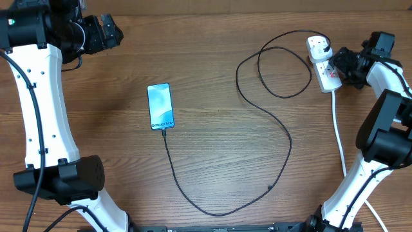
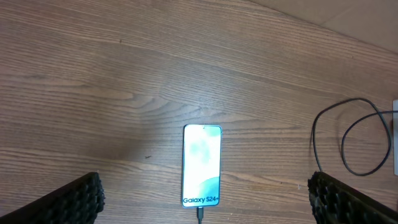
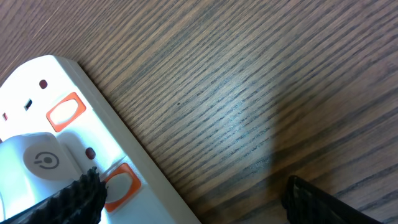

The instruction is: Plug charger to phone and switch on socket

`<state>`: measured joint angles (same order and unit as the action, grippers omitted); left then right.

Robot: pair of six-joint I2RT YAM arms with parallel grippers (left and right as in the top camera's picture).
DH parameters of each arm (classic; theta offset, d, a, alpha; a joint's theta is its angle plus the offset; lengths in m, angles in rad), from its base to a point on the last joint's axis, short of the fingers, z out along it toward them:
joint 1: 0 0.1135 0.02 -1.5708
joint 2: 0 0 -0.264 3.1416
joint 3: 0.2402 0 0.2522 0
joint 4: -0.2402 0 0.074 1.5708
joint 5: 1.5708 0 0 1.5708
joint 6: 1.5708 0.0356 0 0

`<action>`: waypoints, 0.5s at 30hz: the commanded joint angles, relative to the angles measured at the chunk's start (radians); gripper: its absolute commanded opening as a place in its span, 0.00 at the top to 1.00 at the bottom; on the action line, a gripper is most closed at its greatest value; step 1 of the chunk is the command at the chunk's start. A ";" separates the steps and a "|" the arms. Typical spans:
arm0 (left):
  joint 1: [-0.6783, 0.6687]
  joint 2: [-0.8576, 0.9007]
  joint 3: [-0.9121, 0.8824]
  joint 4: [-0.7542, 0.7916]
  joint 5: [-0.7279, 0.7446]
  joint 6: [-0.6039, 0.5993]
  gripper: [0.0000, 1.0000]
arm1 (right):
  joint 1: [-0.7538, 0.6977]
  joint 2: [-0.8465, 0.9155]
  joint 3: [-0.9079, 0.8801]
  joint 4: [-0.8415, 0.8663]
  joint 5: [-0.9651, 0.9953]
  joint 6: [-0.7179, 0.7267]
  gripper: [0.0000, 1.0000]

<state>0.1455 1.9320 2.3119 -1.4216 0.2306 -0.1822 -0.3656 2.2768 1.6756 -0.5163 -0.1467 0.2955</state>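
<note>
My left claw point(image 1: 111, 32): hung in the upper left of the overhead view, jaws spread wide, gripping nothing.
My right claw point(image 1: 342, 64): sat at the upper right, against the power strip point(image 1: 327, 72); its jaws stood apart with nothing clamped between them.
Right fingertip point(image 3: 78, 199): lay just beside an orange-red switch point(image 3: 121, 186), lower left of my wrist view; whether it touched, I could not tell.
Plug head point(image 1: 318, 45): white, seated in the strip's upper end.
Charger cable point(image 1: 283, 135): black, looped across the wooden table point(image 1: 212, 51).
Phone point(image 1: 161, 106): left of centre, screen lit, the cable meeting its lower edge.
</note>
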 commanded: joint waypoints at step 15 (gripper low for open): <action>-0.002 0.010 0.001 0.000 -0.002 0.002 0.01 | 0.052 0.101 -0.052 -0.077 -0.111 0.011 0.04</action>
<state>0.1455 1.9320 2.3119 -1.4216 0.2306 -0.1822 -0.3656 2.2768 1.6825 -0.5465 -0.1516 0.2836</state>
